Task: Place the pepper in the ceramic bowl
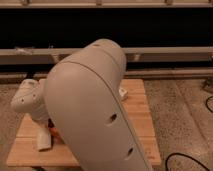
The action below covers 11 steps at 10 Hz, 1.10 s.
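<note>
My large pale arm link fills the middle of the camera view and hides most of the wooden table. My gripper hangs below the white wrist at the left, low over the table's left part. A small orange-brown patch shows just right of the gripper at the arm's edge; it may be the ceramic bowl's rim. The pepper is hidden.
A sliver of a pale block shows at the arm's right edge on the table. Dark shelving with a metal rail runs behind the table. Black cables lie on the speckled floor at right.
</note>
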### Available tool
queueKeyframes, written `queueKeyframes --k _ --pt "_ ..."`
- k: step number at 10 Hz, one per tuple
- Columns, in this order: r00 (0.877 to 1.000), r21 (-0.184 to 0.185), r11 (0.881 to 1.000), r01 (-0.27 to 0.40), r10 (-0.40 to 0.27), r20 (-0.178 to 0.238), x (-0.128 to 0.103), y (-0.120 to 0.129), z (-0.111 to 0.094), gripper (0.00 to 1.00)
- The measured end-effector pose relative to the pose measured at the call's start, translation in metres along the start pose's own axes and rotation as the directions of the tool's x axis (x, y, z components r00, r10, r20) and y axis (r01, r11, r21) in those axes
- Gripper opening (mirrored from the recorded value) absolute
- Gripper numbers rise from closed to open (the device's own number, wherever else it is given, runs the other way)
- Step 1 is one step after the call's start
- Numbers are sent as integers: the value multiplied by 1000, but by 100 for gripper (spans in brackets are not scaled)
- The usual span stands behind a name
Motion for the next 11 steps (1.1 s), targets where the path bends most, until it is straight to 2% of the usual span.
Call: queueKeyframes --k 1,2,11 --pt "1000 -1 1000 10 -10 5 -5 -2 -1 73" --pt "1000 0 1000 10 -10 6 -7 -5 -1 77" --pt "1000 3 1000 0 0 11 -21 -22 -3 78"
